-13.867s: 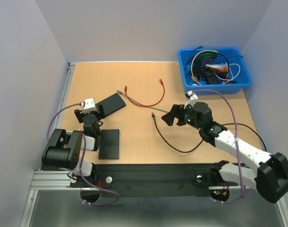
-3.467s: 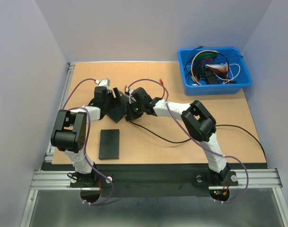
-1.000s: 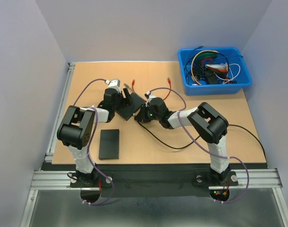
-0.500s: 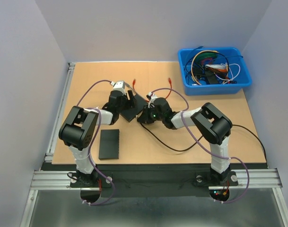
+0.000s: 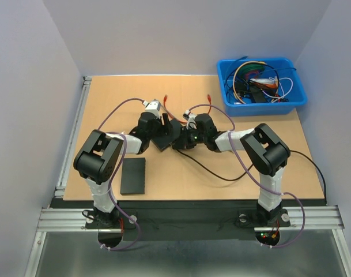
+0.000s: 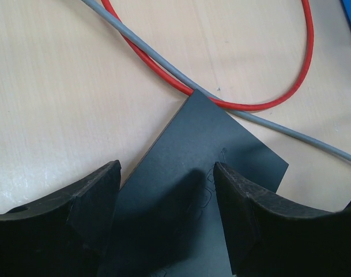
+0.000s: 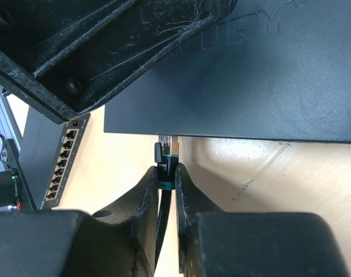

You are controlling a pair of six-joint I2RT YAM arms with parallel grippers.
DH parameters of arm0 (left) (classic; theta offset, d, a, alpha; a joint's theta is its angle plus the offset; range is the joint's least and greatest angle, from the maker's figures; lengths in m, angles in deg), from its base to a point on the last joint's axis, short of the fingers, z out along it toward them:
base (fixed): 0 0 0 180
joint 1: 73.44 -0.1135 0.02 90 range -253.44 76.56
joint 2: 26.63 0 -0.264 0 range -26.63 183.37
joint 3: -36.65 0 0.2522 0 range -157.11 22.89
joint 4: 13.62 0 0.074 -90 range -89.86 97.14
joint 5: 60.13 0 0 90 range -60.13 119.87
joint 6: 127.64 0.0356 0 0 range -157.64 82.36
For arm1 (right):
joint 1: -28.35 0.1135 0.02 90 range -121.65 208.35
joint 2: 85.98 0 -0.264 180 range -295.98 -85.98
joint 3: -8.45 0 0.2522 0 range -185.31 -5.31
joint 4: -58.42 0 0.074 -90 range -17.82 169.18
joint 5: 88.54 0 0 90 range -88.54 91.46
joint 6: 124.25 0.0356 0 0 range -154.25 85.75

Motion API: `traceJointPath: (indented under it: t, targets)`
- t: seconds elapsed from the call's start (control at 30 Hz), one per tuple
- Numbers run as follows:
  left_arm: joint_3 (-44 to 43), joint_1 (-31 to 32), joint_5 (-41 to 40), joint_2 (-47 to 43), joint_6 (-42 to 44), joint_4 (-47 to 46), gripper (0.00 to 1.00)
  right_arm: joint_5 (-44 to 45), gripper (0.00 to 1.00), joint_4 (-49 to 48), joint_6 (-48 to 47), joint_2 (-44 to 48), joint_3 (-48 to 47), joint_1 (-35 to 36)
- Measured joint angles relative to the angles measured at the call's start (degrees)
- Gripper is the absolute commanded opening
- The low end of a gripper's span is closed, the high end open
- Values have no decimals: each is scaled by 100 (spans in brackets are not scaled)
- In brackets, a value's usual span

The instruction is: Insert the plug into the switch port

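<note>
Black-cabled plug, pinched in right pincer, points lengthwise at switch left pincer clamps.

The top camera looks down from behind over the tan wooden table. The left wrist camera faces down, close above the flat black switch box. The right wrist camera sights low past the small cable plug; all 3 share that box.

Two black network switches are showing: the middle switch and the near-left switch. Three loose cables are trailing over the surface: a red cable, a grey cable and a black cable. Several plugs are showing. One blue bin is sitting far right.
</note>
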Motion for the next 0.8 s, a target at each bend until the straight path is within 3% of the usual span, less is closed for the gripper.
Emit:
traceJointPath:
  t: [0.33, 0.8]
  targets:
    - [2, 212, -286, 15, 2, -15, 64, 98, 1, 203, -35, 0, 33, 0]
    - [446, 835, -686, 142, -361, -992, 64, 63, 0, -1375, 61, 350, 1318, 17]
